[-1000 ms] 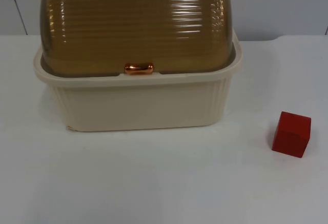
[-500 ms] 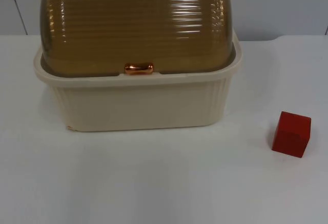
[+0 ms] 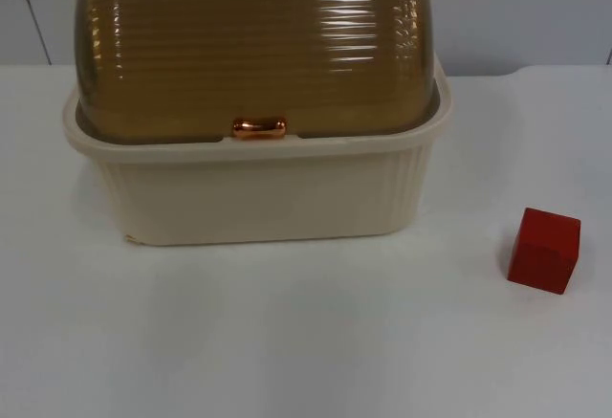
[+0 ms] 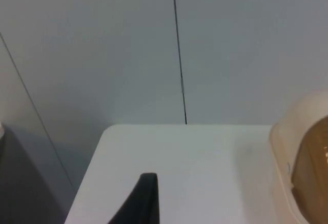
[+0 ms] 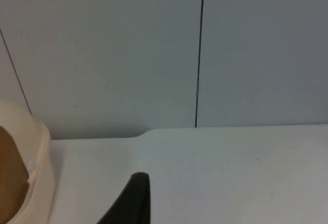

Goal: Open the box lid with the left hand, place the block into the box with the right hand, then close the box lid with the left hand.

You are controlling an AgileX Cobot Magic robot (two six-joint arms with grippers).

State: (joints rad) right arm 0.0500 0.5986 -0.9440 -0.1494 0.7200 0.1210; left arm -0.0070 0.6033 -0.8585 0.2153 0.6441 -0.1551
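A cream box [image 3: 258, 188] stands at the back left of the white table, and its ribbed amber lid [image 3: 253, 45] is down, with a copper handle [image 3: 259, 128] at the lid's front edge. A red block [image 3: 544, 250] rests on the table to the box's right, apart from it. My left gripper [image 4: 139, 203] is moving up over the table beside the box's left end [image 4: 283, 152], well clear of it. My right gripper [image 5: 131, 201] is moving up off the box's right end [image 5: 37, 167], touching nothing. The amber lid [image 4: 313, 175] is also seen past the cream rim.
The grey partition wall [image 3: 516, 7] closes the table behind the box. White table top [image 3: 287, 332] stretches in front of the box and around the block. The table's left edge [image 4: 89, 167] drops off near my left gripper.
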